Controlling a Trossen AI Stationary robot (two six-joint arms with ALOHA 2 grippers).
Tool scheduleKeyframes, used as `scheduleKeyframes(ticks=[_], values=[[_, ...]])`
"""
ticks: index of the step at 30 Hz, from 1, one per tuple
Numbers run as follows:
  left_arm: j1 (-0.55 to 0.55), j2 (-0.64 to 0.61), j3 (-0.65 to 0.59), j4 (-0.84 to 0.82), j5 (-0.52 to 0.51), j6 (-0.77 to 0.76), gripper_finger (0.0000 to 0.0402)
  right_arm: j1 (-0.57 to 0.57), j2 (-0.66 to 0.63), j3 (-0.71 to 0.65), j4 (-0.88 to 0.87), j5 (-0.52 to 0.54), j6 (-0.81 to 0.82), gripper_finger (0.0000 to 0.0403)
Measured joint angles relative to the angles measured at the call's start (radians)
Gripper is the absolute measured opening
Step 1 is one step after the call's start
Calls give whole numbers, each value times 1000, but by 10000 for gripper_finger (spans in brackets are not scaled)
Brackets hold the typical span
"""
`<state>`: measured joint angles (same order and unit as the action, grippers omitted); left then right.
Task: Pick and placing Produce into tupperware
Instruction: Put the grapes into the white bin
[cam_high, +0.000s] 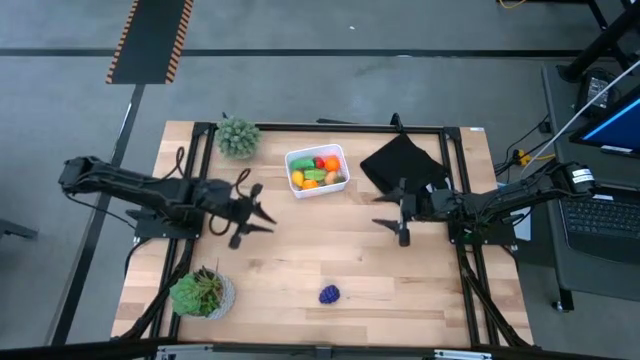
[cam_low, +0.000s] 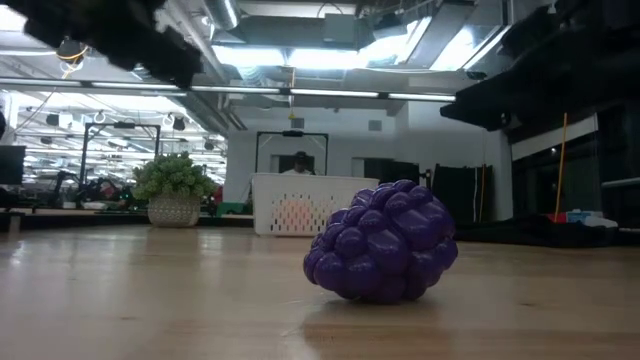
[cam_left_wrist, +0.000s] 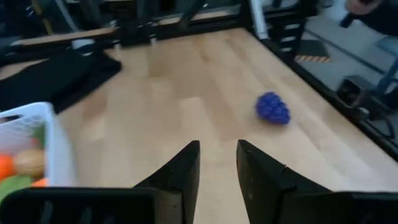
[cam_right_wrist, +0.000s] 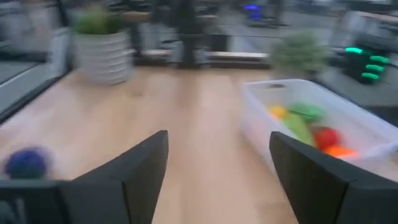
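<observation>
The white tupperware (cam_high: 316, 170) stands at the table's far middle and holds several pieces of produce, yellow, orange, red and green. A purple grape bunch (cam_high: 329, 294) lies alone on the wood near the front edge. It also shows in the low view (cam_low: 383, 242) and the left wrist view (cam_left_wrist: 272, 107). My left gripper (cam_high: 258, 210) hovers left of the tub; its fingers (cam_left_wrist: 217, 168) stand a narrow gap apart with nothing between them. My right gripper (cam_high: 387, 213) hovers right of the tub, and its fingers (cam_right_wrist: 217, 165) are wide open and empty.
A black folded cloth (cam_high: 400, 165) lies at the far right beside the tub. One potted plant (cam_high: 238, 137) stands at the far left and another (cam_high: 203, 292) at the near left. Bare wood lies between the grippers and around the grapes.
</observation>
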<state>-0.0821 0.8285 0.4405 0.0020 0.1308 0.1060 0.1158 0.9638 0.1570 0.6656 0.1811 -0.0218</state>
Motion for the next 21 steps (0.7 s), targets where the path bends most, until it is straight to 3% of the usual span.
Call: scheduleKeyframes(ticks=[6, 11, 21], values=[[-92, -5, -132, 192, -8, -25, 85, 2, 13, 50, -89, -174, -28, 281], [-117, -4, -159, 191, -15, -26, 74, 37, 81, 170, -300, -184, 13, 281], [-129, -4, -161, 190, -15, -28, 56, 185, 392, 425, -408, -183, 15, 281]])
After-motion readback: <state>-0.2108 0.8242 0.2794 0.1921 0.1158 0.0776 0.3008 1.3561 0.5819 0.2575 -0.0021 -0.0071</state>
